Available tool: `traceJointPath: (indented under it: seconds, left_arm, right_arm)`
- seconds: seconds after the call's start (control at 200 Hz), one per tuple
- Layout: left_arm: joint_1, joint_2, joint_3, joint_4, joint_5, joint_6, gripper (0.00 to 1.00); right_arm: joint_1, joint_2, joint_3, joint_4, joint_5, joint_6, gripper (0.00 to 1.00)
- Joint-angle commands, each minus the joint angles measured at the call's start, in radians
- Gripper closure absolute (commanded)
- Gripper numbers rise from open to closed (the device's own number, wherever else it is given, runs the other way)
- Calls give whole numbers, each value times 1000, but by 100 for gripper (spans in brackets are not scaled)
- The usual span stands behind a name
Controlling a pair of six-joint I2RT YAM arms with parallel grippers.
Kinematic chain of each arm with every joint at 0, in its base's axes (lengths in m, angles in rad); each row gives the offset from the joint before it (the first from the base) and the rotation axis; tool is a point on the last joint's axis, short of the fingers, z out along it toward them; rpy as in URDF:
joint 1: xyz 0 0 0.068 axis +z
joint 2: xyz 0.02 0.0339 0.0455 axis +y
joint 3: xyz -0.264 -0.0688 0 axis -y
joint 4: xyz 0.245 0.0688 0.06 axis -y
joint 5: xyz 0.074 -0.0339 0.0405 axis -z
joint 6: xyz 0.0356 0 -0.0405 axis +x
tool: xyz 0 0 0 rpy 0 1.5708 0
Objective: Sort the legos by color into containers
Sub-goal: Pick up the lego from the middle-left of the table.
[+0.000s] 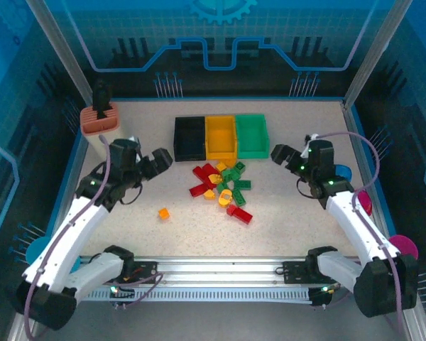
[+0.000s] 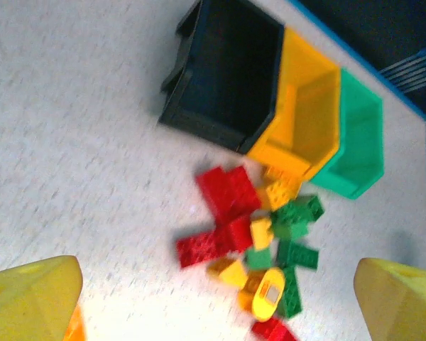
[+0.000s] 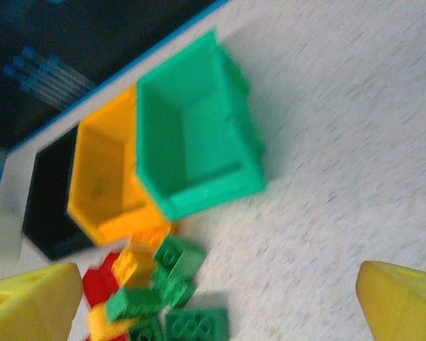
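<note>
- Three small, open, rectangular plastic containers stand side by side, touching, at the back of the speckled bench (image 1: 291,220). Left to right they are the black bin (image 1: 189,138), the yellow-orange bin (image 1: 221,138) and the green bin (image 1: 251,135).
- The small plastic legos (image 1: 220,186) lie heaped just in front of the yellow-orange and green bins, in red, yellow-orange and green. I'd guess about a dozen, but they overlap too much for a sure count.
- One lone orange brick (image 1: 163,212) sits on the bench well apart from the heap, toward the left arm.
- The top view alone takes in both arms and that stray brick.
- The left wrist view looks into the black bin and picks out a rounded yellow piece (image 2: 266,295) at the near end of the heap.
- The right wrist view looks into the green bin, with green bricks nearest it.
- The left end effector (image 1: 162,163) hangs above the bench left of the heap, spread wide, gripping nothing and touching nothing.
- The right end effector (image 1: 280,158) hangs just right of the green bin, equally wide, hands empty.
</note>
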Motion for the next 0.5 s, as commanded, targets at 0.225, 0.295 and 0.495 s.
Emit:
traceJointPath:
  seconds: [0.225, 0.295, 0.495]
  left_arm:
    - [-315, -174, -270, 103, -97, -47, 11]
    - [-408, -134, -265, 98, -147, -43, 11]
    - [-525, -35, -236, -5, -279, -130, 12]
  right_arm:
    - [215, 71, 1, -183, 6, -137, 11]
    - [279, 90, 23, -244, 16, -137, 12]
    - [478, 158, 43, -319, 133, -122, 17]
